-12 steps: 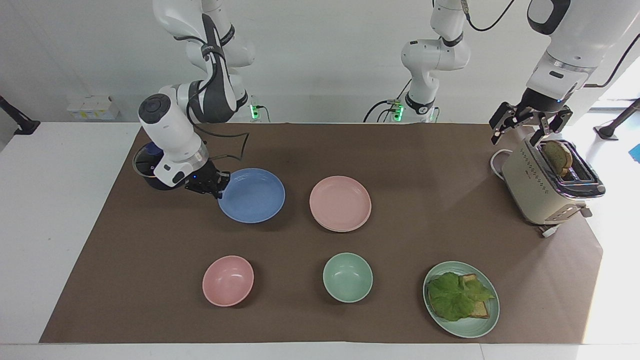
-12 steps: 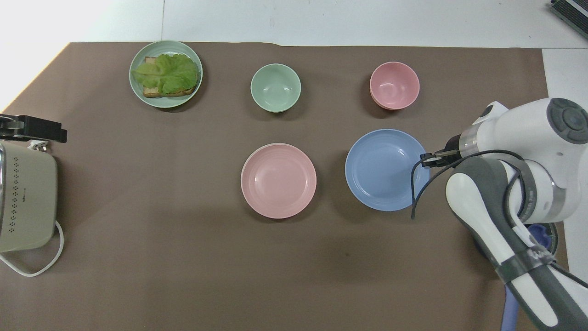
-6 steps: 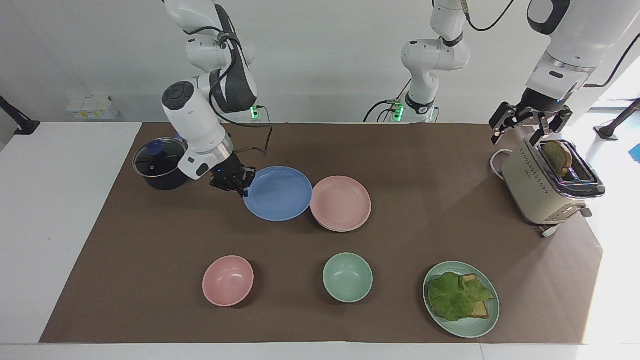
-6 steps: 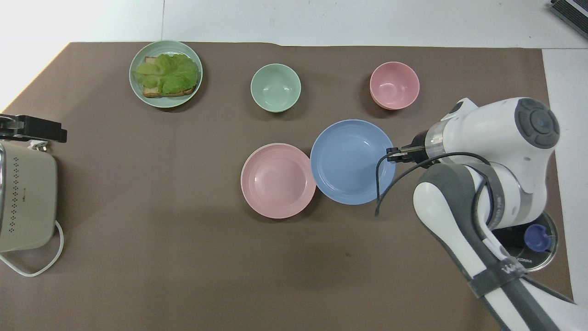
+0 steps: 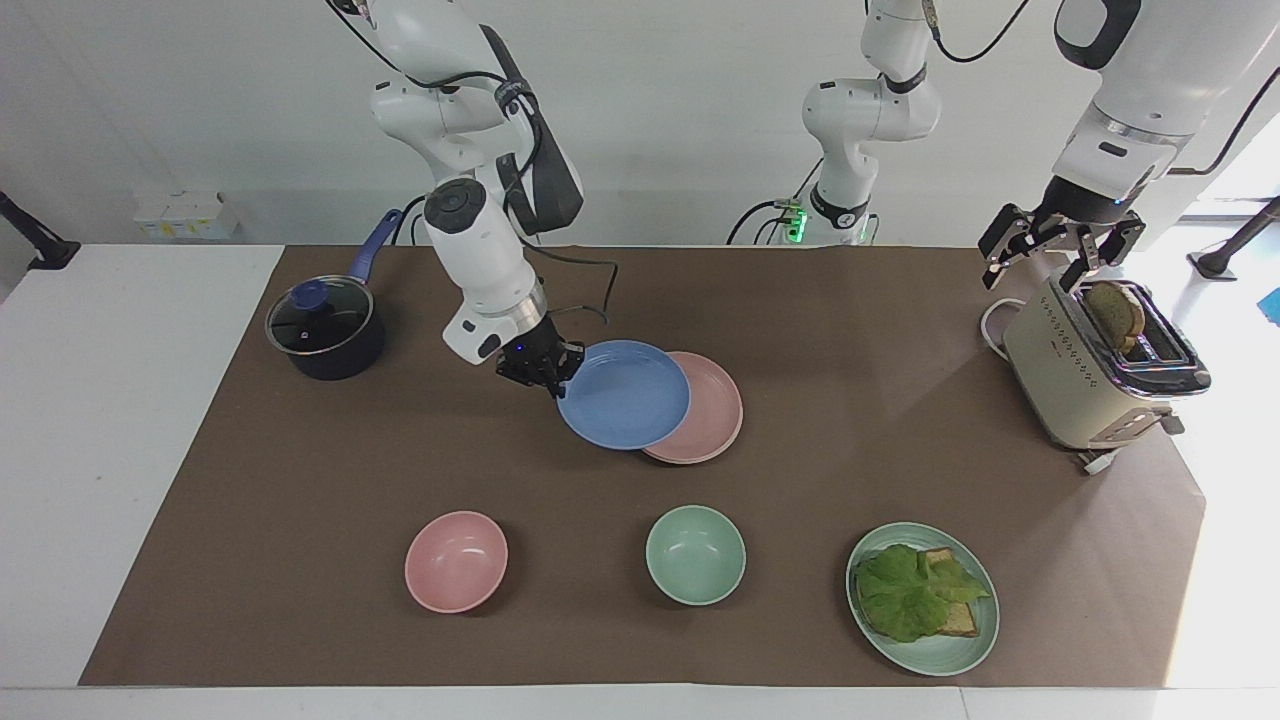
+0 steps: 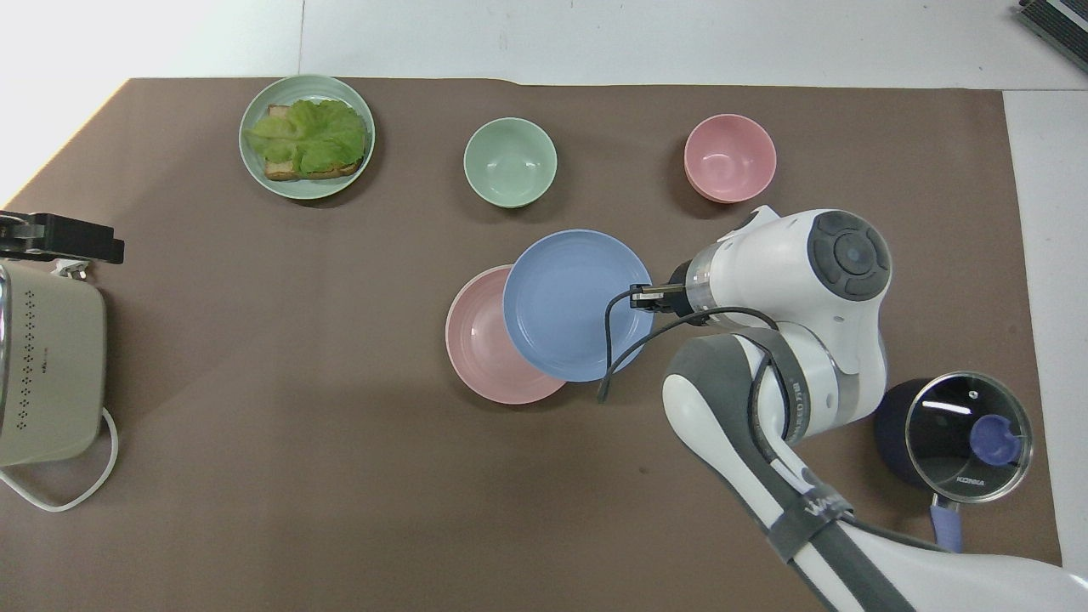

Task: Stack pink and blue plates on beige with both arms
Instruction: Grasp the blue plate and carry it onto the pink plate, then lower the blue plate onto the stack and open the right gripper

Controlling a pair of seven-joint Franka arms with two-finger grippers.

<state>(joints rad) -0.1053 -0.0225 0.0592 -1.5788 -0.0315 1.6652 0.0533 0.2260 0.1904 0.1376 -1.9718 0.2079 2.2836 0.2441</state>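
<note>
Moved: the round matte blue plate (image 5: 625,393), clamped in your right hand, now overlaps the pale pink plate (image 5: 712,415).
Left hand (image 5: 1058,252): wide above the toaster (image 5: 1085,370); in both views.

Both arms are glossy white with rounded shells; the right arm (image 5: 480,250) has dark grey padded sections and a round grey cap on its wrist joint, and a thin black cable loops beside the black right gripper (image 5: 545,368). A grey band with white lettering, too small to read, wraps its forearm. The left gripper (image 5: 1058,247) is black under a white wrist with a grey ring, and green lights glow at the arm bases.
</note>
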